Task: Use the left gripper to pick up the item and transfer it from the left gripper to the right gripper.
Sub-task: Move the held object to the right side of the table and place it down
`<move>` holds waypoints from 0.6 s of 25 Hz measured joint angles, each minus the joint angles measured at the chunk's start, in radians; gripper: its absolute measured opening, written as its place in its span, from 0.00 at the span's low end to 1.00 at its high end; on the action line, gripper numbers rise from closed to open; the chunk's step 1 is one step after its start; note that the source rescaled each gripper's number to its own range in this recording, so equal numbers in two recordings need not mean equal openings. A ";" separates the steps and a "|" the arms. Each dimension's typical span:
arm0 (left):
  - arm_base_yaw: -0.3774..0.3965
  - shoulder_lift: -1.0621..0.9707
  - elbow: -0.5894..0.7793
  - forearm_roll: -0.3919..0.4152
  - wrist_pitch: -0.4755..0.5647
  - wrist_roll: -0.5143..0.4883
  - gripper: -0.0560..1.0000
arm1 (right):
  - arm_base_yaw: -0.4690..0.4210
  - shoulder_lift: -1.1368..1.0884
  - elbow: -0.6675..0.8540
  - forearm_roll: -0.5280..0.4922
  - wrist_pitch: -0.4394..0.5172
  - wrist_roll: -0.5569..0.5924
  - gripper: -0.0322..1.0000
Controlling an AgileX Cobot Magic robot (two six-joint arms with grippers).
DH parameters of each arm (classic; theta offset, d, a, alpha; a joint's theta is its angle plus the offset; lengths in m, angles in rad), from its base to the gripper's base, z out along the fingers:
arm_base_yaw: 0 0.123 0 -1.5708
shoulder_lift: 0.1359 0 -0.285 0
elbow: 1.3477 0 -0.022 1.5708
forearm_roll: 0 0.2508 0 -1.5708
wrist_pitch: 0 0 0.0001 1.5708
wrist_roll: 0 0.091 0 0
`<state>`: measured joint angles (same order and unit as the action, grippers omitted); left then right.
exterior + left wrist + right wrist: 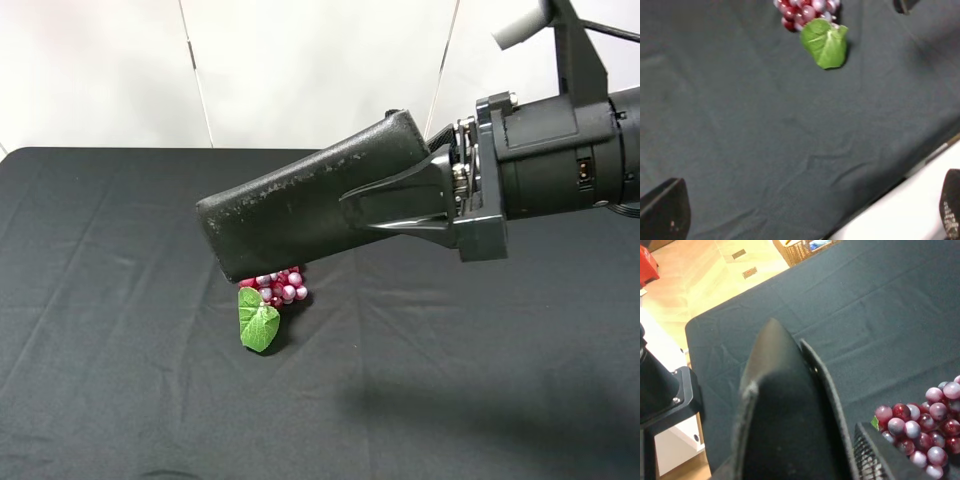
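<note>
The black textured case [270, 215] hangs in the air over the middle of the table, long axis sloping down to the left. My right gripper [350, 205] reaches in from the right and is shut on the case's right half. In the right wrist view the case [785, 415] fills the space beside one ribbed finger [875, 455]. My left gripper [807, 220] is open and empty, its fingertips [665, 210] wide apart above the cloth. It does not show in the exterior view.
A red grape bunch [280, 287] with a green leaf [258, 320] lies on the black tablecloth [120, 300] just below the case's low end. It also shows in the left wrist view [805, 10] and the right wrist view [925, 430]. The table edge [920, 165] is near my left gripper.
</note>
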<state>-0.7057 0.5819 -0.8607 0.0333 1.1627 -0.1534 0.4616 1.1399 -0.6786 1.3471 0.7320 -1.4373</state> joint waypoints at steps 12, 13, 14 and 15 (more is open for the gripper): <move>0.000 -0.298 0.225 0.014 0.000 -0.011 1.00 | 0.000 0.000 0.000 -0.001 -0.049 0.003 0.03; 0.000 -0.321 0.245 0.014 0.000 -0.002 1.00 | 0.000 0.000 0.000 -0.002 -0.053 0.003 0.03; 0.000 -0.344 0.262 0.014 0.000 0.006 1.00 | 0.000 0.000 0.000 -0.003 -0.058 0.003 0.03; 0.000 -0.362 0.276 0.014 0.000 0.015 1.00 | 0.000 0.000 0.000 -0.004 -0.064 0.003 0.03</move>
<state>-0.7057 0.2201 -0.5851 0.0469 1.1627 -0.1380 0.4616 1.1399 -0.6786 1.3430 0.6682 -1.4347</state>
